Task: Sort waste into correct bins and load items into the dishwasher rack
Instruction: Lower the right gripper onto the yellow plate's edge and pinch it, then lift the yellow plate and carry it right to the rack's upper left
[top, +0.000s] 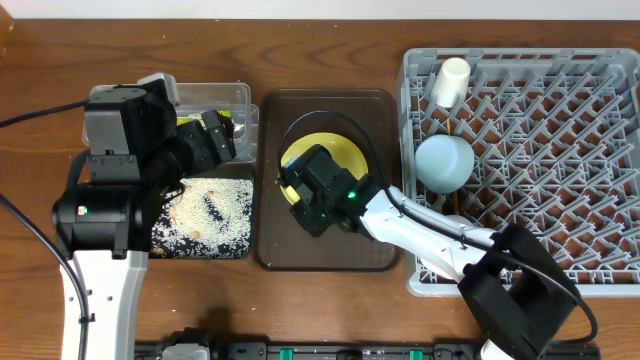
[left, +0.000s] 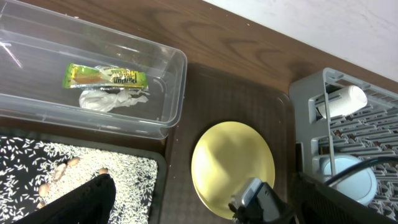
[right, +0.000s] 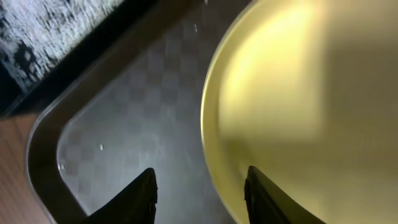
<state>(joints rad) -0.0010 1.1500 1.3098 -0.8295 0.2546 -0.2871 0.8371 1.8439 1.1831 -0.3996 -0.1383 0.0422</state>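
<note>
One item left on the tray: the yellow plate (right: 298, 93) lies flat, off-centre toward the far side of the dark brown serving tray (top: 270, 200). Round, so no long axis to align with. Smooth, glossy, bare surface with a thin raised rim.

Right gripper (right: 200, 180) sits at the plate's near-left edge, fingers parted. The rim runs between them, one finger over the tray floor and the other over the plate. Contact cannot be judged.

The right arm is clearly the nearer arm. Left gripper (top: 218, 128) hangs spread wide and empty by the clear tub (left: 174, 74), well apart from the plate.

Dishwasher rack (top: 520, 57) stands just beside the tray on the robot's right, already holding a light blue bowl (top: 444, 162) and a white cup (top: 450, 82). Judgement: the coming move is to close on the rim, then lift rightward.
</note>
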